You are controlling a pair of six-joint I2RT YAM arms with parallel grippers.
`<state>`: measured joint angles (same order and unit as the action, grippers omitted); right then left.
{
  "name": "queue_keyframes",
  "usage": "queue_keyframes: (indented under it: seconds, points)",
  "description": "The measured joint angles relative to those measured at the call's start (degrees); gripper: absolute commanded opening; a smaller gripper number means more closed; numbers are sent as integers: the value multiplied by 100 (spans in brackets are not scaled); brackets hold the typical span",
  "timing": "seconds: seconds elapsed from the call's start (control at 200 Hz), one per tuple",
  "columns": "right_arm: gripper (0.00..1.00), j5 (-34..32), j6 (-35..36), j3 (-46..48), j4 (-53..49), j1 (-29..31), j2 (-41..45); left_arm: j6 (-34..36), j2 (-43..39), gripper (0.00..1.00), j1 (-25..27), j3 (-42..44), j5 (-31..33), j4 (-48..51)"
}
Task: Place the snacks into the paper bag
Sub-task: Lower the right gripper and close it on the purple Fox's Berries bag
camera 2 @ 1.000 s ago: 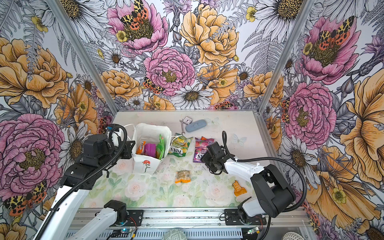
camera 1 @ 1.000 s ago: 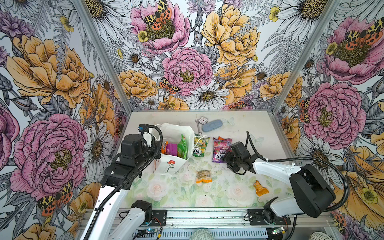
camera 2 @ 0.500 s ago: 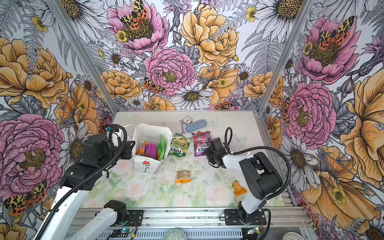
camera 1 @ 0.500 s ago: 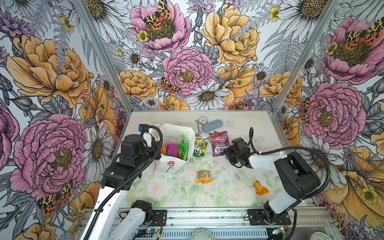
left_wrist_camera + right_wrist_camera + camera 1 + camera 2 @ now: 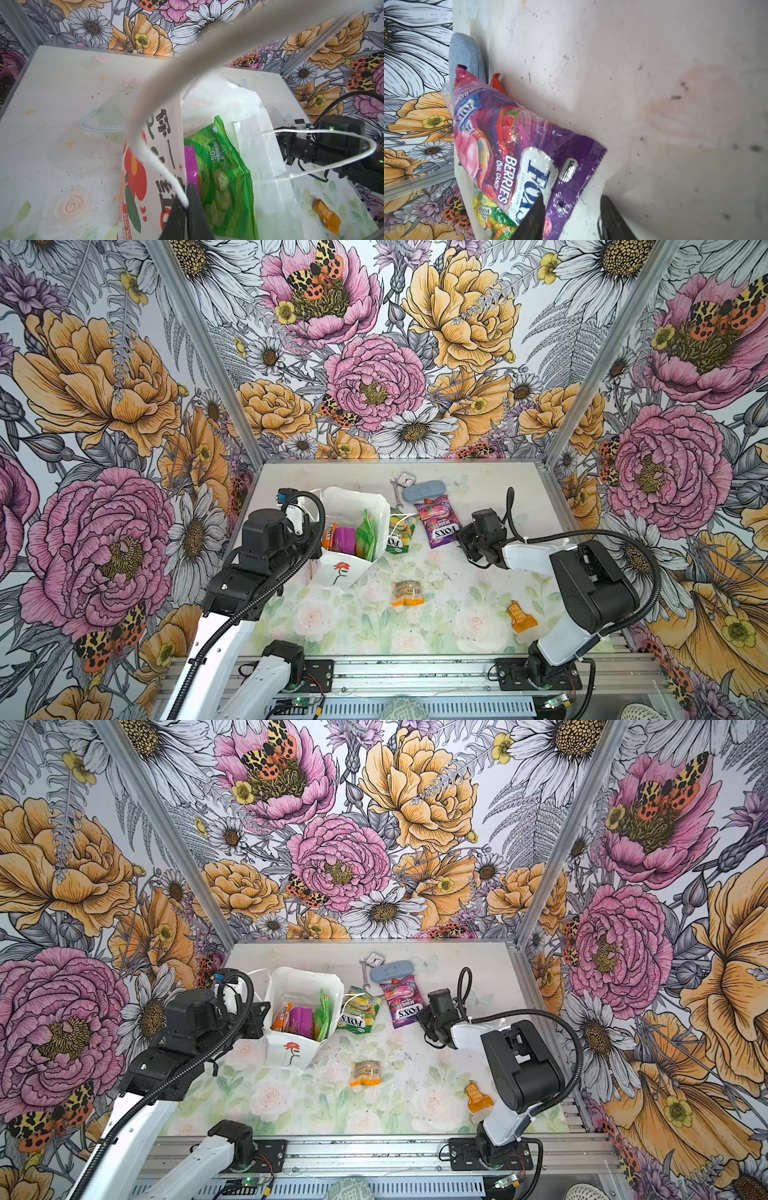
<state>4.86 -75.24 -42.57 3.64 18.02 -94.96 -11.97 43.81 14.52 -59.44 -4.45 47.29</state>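
1. Left hand (image 5: pixel 186 207): clenched on the cord handle (image 5: pixel 166 176) of the paper bag (image 5: pixel 324 576). Judged purpose: holding the bag standing with its mouth wide for loading.
   Contents, on edge: green chip bag (image 5: pixel 220 166), purple packet (image 5: pixel 192 162), orange packet (image 5: pixel 329 533).
2. Right hand (image 5: pixel 572 199): fingers parted, set astride the edge of the purple Fox's bag (image 5: pixel 517 145). One fingertip (image 5: pixel 538 207) is over the foil, the other over bare tabletop (image 5: pixel 457 605) (nothing gripped yet). Likely the next pick.
3. Outside the bag: green Fox's bag (image 5: pixel 399 531), just beside its wall; two small orange packets (image 5: pixel 408 593), well apart, nearer the front.
4. Wrench (image 5: pixel 397 495) and blue-grey case (image 5: pixel 424 491), at the back: not snacks.
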Motion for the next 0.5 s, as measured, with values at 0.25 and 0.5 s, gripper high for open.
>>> queue_keyframes:
  seconds: [0.25,0.5]
  points:
    - [54,98,-328,223,-22,398,269,0,0,7,0,0,0,0]
    - [56,-317,774,-691,-968,407,271,0,0,7,2,0,0,0]
